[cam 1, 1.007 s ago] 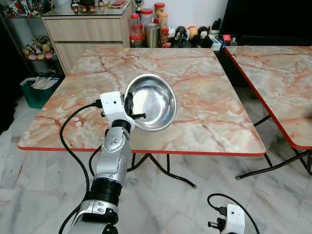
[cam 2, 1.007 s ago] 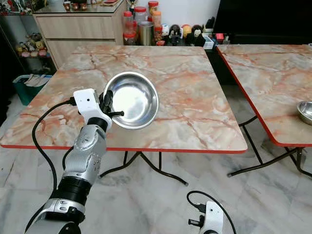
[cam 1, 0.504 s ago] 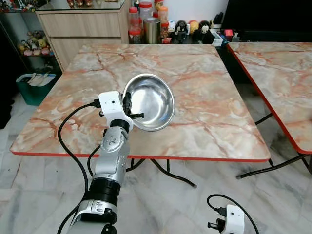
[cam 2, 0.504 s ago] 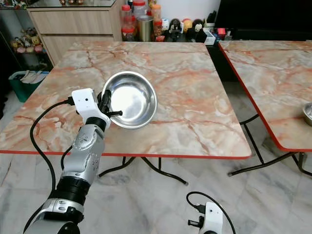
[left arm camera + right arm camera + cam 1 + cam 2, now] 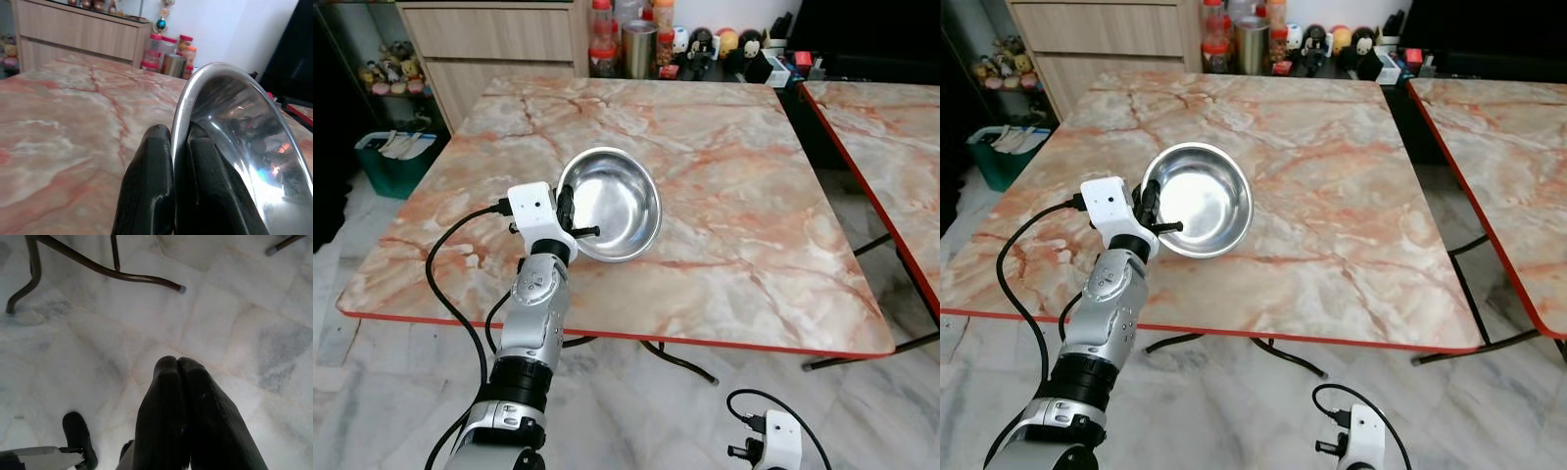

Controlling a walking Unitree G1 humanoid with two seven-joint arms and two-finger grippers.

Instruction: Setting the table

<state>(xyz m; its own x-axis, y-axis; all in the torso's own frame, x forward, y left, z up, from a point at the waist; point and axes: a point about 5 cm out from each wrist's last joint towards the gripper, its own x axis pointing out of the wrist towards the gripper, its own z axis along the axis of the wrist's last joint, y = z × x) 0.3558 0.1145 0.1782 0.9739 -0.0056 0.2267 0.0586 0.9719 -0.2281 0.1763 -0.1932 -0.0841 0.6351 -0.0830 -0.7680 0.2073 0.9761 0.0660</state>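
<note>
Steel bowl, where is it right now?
The bowl is held by its rim in the left gripper, tilted above the near-left part of the marble table.

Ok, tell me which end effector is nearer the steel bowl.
Left. The left end effector pinches the rim of the steel bowl above the table; the right end effector hangs low, shut, over the floor.

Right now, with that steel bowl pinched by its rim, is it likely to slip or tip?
Likely stiff: the steel bowl keeps its round shape though the left gripper pinches only its thin rim. Its polished, mirror-like wall looks slippery, so it could pivot between the fingers. It is tilted over the table, so it may rock when released.
</note>
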